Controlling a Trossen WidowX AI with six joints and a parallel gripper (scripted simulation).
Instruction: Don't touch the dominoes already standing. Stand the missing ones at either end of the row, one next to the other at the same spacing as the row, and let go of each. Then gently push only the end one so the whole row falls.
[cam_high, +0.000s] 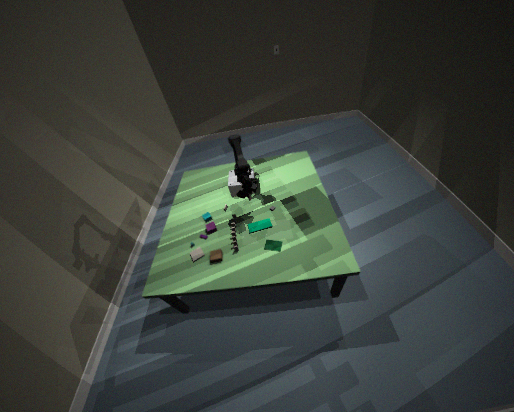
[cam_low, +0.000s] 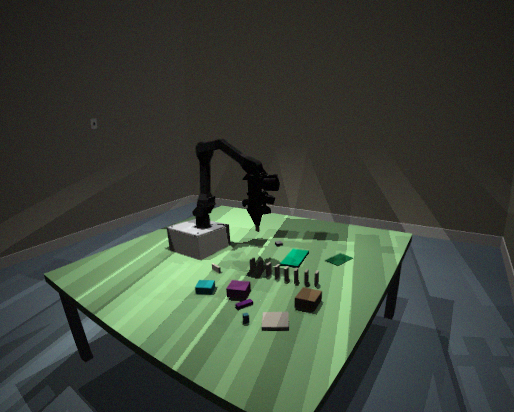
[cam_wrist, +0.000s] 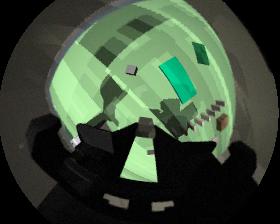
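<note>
My hand (cam_high: 249, 196) (cam_low: 257, 229) (cam_wrist: 145, 126) grips one domino (cam_wrist: 145, 125), raised over the table (cam_high: 280, 270) (cam_low: 150, 310) (cam_wrist: 65, 90), apart from the standing row (cam_high: 234, 241) (cam_low: 296, 276) (cam_wrist: 199, 123); I judge it light, stiff and easily tipped, best pinched squarely near its top, lightly enough that letting go won't topple it

Slender black jointed robot arm (cam_high: 237, 150) (cam_low: 204, 175)
Matte black links, bulky joints, tapering dark fingers (cam_low: 257, 223).
</note>
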